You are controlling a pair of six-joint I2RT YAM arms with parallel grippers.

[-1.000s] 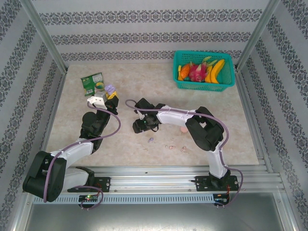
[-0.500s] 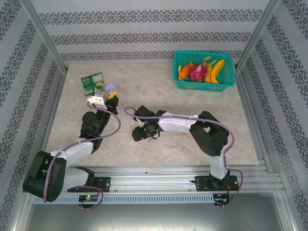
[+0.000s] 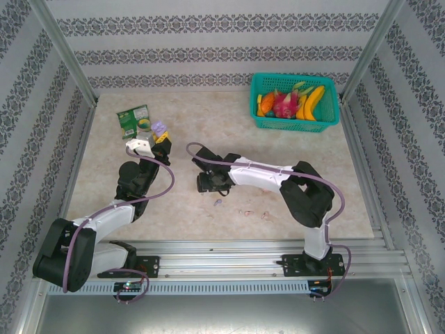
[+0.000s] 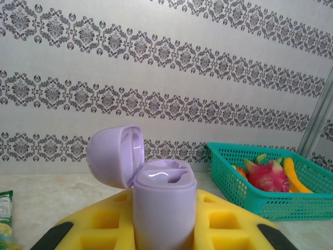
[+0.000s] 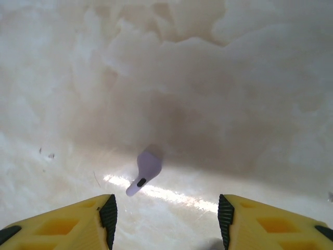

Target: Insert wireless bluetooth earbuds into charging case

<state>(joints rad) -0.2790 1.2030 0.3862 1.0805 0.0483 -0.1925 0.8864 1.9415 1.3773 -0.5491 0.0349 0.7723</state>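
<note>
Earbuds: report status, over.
Left claw shut on lilac case, lid open. Right claw open, poised over lilac earbud on table, not touching. Nothing between them.

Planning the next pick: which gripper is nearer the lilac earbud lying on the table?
Right. The right gripper hangs open close over the lilac earbud, which lies just ahead of its fingers; the left gripper is away to the left, shut on the charging case.
</note>
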